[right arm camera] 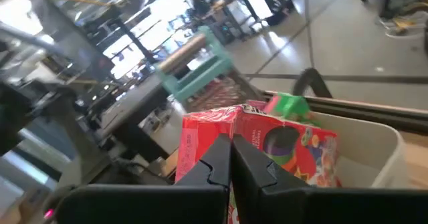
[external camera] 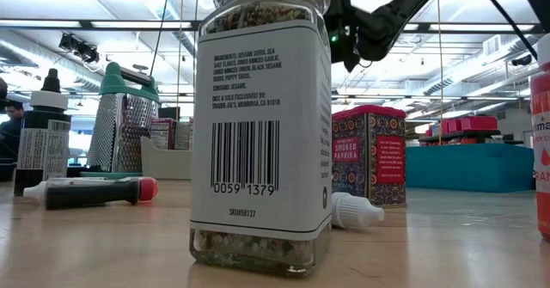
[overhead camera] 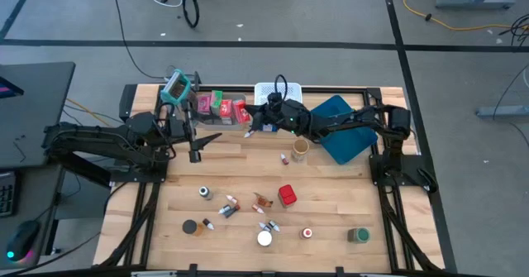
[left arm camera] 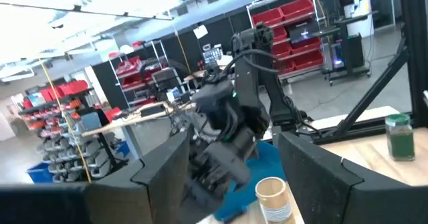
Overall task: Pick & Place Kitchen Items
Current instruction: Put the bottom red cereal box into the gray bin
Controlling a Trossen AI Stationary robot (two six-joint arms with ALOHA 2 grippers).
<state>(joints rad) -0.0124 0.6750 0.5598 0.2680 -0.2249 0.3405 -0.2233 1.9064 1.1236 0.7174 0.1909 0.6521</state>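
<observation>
Red, pink and green cartons stand in a clear bin at the table's far side, beside a teal-topped grater. My right gripper, shut, reaches level across the table to the nearest red carton. My left gripper hangs open and empty at the left, pointing toward the right arm. Loose jars, tubes and small bottles lie on the near half of the table, among them a red tin and a seasoning jar. A cork-lidded jar stands mid-table. My right gripper has its shut fingertips right in front of the red carton's near face, coming level from the table's right side. Whether they touch the carton, I cannot tell.
A white mesh basket stands at the far edge and a blue tray lies under the right arm. A green-lidded jar sits near the front right corner. The strip between the bin and the loose items is mostly bare wood.
</observation>
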